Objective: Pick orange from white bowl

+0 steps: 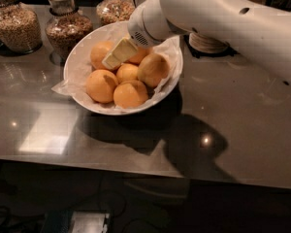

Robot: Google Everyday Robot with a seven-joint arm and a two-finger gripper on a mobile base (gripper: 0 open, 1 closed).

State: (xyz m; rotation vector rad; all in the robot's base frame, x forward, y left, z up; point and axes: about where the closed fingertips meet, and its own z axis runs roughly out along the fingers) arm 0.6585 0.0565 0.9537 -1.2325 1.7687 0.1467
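Observation:
The white bowl [77,67] with its crinkled paper liner sits on the dark counter at centre left and holds several oranges. One orange [153,69] lies at the right, another orange [102,85] at the front left. My gripper [118,55] reaches down from the white arm [223,18] at the upper right. Its cream tip hangs just over the back oranges, between one at the back left [99,52] and one partly hidden behind it [139,57]. I cannot tell whether it touches them.
Three glass jars of grains stand behind the bowl: left [17,25], middle [67,25], back [117,6]. A round stack of small dishes [206,42] sits behind the arm at the right. The counter's front edge [136,166] runs across the lower part.

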